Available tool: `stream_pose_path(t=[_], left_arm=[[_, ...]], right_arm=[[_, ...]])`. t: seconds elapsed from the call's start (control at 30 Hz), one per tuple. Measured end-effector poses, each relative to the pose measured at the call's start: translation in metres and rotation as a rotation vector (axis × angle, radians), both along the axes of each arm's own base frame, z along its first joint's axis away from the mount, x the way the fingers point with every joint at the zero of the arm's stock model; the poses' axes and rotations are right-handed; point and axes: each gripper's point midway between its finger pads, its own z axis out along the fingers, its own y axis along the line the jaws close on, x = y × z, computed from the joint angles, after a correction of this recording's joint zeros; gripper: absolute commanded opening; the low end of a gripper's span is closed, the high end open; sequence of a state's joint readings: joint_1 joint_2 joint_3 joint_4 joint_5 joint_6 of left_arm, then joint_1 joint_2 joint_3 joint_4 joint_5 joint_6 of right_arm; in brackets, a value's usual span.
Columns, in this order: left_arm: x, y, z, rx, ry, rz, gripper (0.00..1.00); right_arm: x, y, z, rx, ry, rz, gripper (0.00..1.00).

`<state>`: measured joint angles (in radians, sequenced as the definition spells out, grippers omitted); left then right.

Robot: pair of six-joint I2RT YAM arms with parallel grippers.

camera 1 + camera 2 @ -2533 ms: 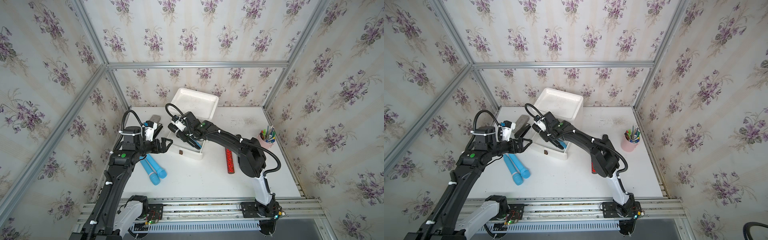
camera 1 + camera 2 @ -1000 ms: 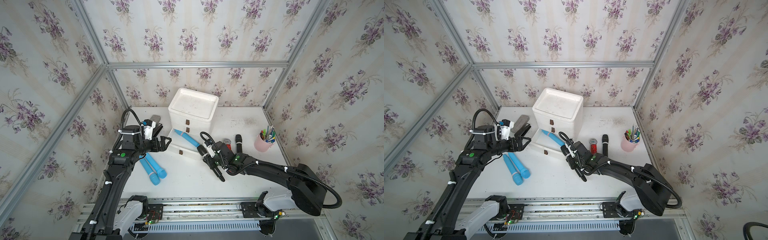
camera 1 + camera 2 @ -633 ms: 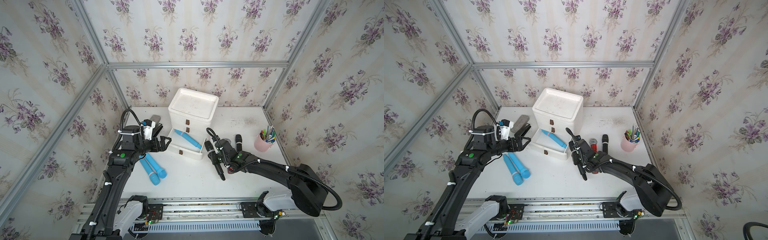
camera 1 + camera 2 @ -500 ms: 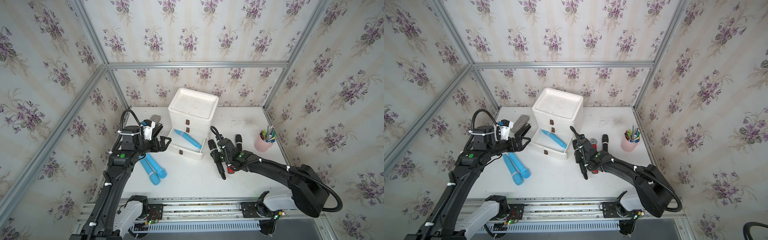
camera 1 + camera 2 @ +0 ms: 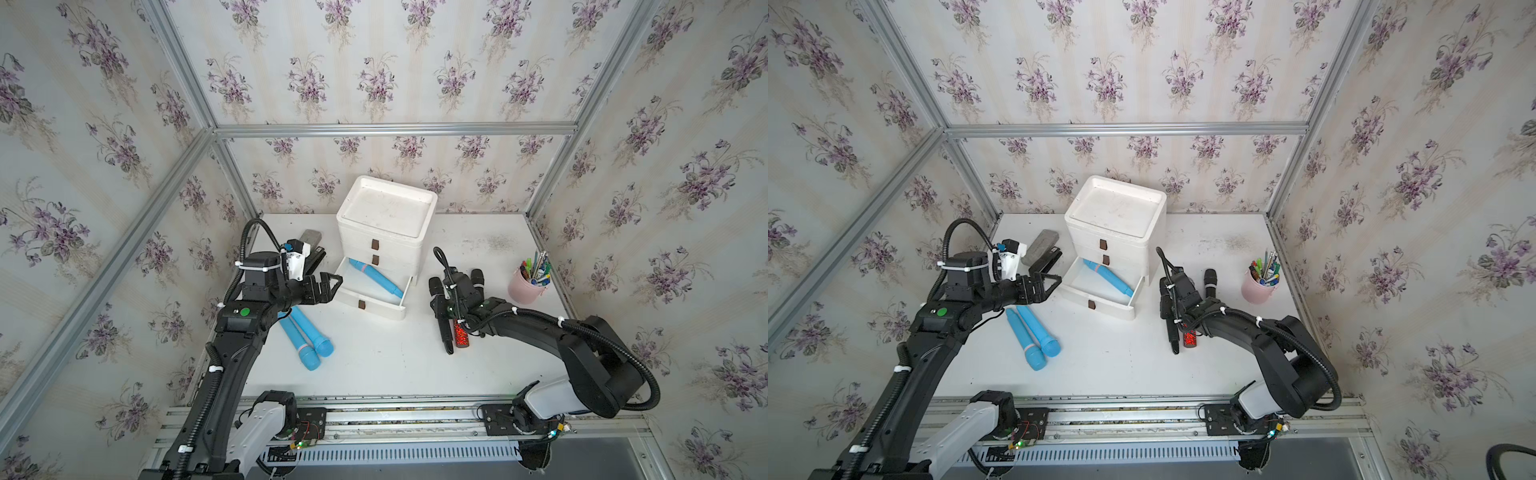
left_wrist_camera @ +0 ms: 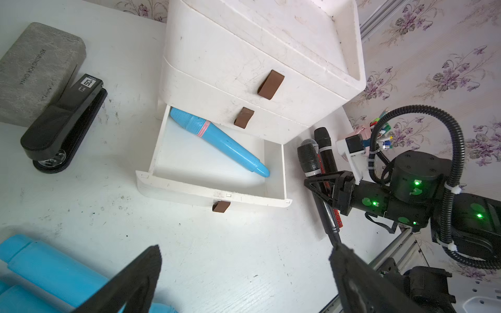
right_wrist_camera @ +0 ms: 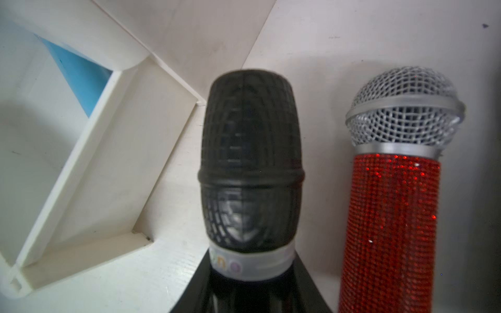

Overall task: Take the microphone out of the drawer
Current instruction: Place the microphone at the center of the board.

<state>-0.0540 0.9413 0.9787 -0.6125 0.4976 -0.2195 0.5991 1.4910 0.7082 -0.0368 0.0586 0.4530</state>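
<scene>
The right gripper [image 5: 444, 318] is pinched tight around the handle of a black microphone [image 7: 250, 168]. This microphone is out of the drawer, low over the white table [image 5: 386, 365], to the right of the drawer unit [image 5: 386, 232]. A red glitter microphone [image 7: 393, 216] lies just beside it, parallel. The bottom drawer [image 5: 370, 306] stands pulled out, with a blue microphone [image 5: 374, 277] lying diagonally inside. The left gripper [image 5: 328, 286] hangs by the drawer's left corner, fingers spread wide, holding nothing.
</scene>
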Motion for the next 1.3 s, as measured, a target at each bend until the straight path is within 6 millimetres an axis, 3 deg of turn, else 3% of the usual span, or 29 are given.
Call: stream_pose_path(t=[0.43,0.57,0.9,1.17,1.3], left_arm=[[0.001,0.000,-0.002,0.000,0.006,0.000,0.99],[0.001,0.000,-0.002,0.000,0.009,0.000,0.99],[0.003,0.000,-0.005,0.001,0.018,0.000,0.99],[0.003,0.000,-0.005,0.001,0.018,0.000,0.99],[0.003,0.000,-0.005,0.001,0.019,0.000,0.99]], right_arm=[[0.017,-0.028,-0.024,-0.061,0.039,-0.110,0.00],[0.024,-0.046,-0.025,-0.092,0.031,-0.168,0.00],[0.029,-0.060,-0.023,-0.143,0.028,-0.172,0.00],[0.033,-0.063,-0.020,-0.176,0.012,-0.164,0.26],[0.035,-0.067,-0.017,-0.203,-0.001,-0.174,0.31]])
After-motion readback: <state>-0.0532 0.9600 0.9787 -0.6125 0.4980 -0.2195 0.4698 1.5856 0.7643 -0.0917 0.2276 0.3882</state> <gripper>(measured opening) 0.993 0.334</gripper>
